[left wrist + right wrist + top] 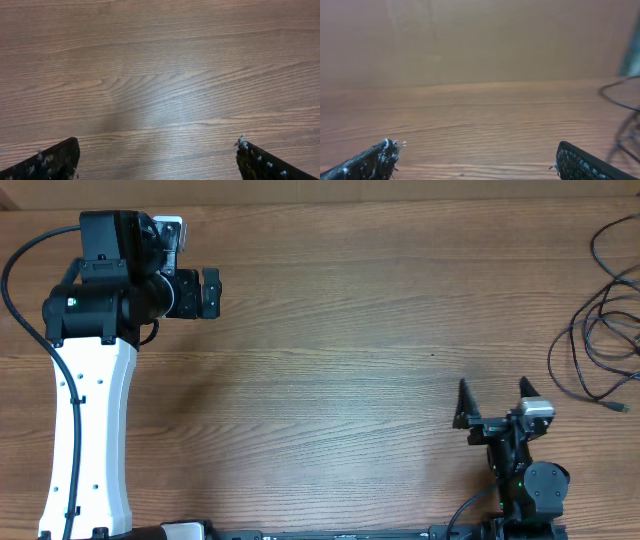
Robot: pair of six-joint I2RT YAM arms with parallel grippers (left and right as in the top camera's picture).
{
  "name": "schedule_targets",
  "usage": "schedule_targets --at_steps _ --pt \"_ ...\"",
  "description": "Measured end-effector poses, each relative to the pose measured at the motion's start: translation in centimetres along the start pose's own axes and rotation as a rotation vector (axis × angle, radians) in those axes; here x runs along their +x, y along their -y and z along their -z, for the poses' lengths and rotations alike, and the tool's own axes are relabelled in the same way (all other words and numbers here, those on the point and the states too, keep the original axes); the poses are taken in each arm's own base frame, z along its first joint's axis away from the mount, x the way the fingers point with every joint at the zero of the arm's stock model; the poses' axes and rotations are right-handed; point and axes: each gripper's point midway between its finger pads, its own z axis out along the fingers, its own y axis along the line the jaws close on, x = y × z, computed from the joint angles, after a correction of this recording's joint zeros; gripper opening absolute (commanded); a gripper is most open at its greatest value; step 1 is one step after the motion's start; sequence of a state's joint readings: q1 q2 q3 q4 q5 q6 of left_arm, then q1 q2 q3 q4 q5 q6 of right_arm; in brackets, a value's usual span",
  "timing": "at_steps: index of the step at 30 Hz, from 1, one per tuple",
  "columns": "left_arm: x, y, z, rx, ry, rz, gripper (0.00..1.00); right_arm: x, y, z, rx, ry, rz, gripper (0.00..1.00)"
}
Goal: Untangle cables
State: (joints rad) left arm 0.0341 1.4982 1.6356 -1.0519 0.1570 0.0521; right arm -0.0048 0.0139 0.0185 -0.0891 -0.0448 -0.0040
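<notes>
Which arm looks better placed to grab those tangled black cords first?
Probably the right: the right gripper, open, sits close to the cables at the right edge of the table, and its wrist camera glimpses them. The left gripper, also open, is far across.

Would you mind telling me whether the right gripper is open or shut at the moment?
Open: the right gripper has its fingers wide apart, with only the table showing between them.
</notes>
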Motion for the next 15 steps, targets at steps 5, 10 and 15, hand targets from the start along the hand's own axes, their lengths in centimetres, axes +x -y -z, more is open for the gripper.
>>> schedule_targets --at_steps 5,10,15 --pt "0.0 0.0 0.0 0.0 0.0 0.013 1.0 0.1 -1.6 0.0 -0.067 -0.005 0.001 1.0" --pt "0.0 0.0 0.0 0.0 0.0 0.019 1.0 0.1 -1.9 0.0 -0.078 -0.006 0.002 1.0" --pt "0.0 0.0 0.0 0.0 0.001 0.02 1.0 0.1 -1.9 0.0 -0.078 -0.006 0.002 1.0"
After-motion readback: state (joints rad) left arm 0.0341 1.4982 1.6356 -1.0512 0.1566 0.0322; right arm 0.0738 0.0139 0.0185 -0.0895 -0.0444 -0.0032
